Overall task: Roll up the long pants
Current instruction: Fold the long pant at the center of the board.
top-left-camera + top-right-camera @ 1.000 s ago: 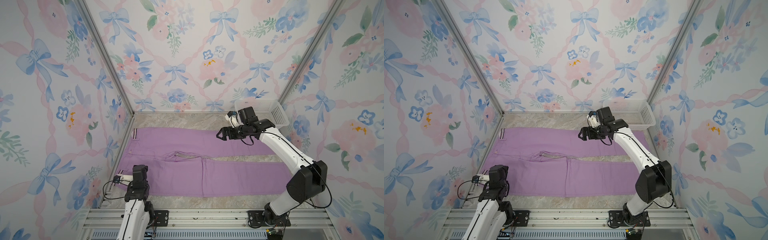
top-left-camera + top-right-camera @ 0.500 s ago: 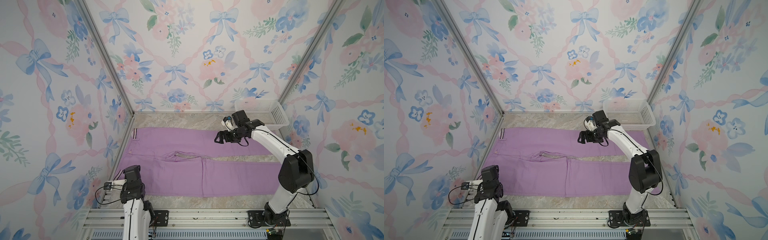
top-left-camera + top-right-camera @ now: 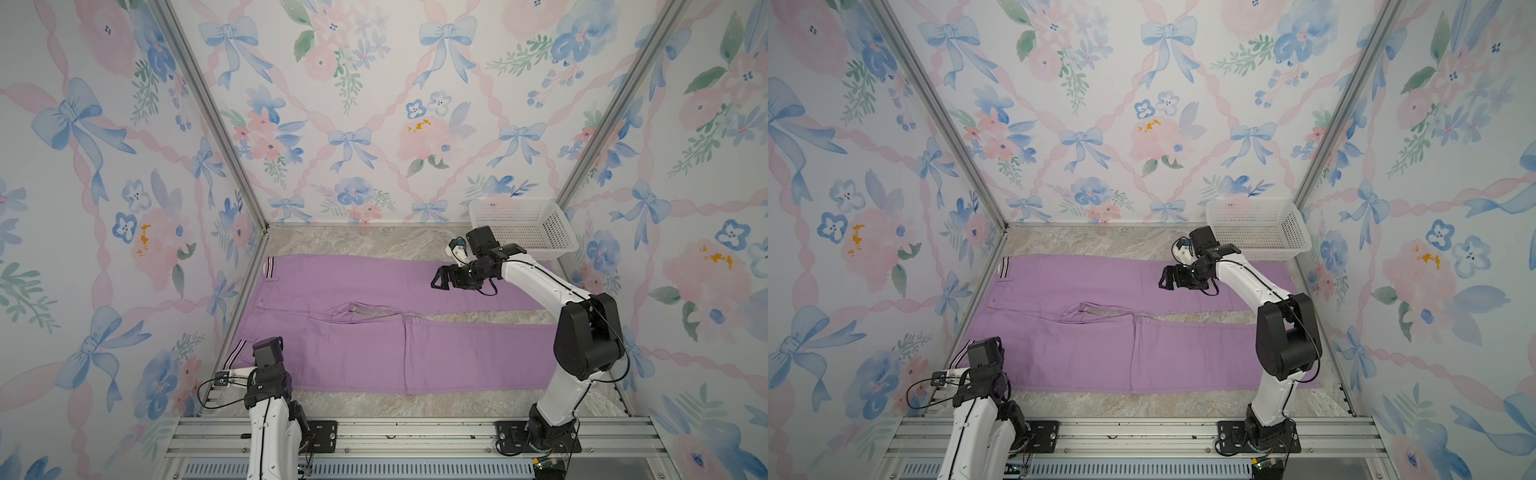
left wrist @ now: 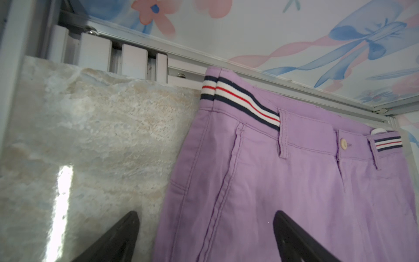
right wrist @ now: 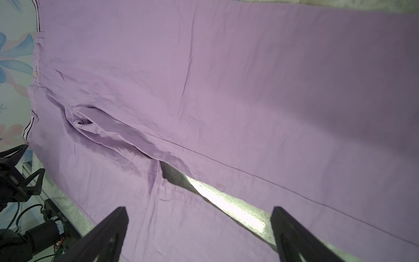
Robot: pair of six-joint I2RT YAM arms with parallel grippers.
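Observation:
The long pants [image 3: 353,345] lie flat on the marble table [image 3: 353,243]. The striped waistband [image 3: 270,268] is at the left wall and both legs run to the right. My left gripper [image 3: 266,365] hovers at the near waist corner. In the left wrist view it [image 4: 205,214] is open, one finger over bare table and one over lilac cloth [image 4: 294,181], below the waistband [image 4: 240,99]. My right gripper [image 3: 439,281] hangs open above the far leg, holding nothing. In the right wrist view it [image 5: 199,209] looks down on the crotch and the gap between the legs [image 5: 249,90].
A white mesh basket [image 3: 523,224] stands at the back right corner, just behind the right arm. Floral walls close in on three sides. An aluminium rail [image 3: 415,432] with both arm bases runs along the front edge.
The left gripper has drawn back a little toward the near left corner of the pants. The right gripper has sunk slightly over the far leg and its elbow has swung left.

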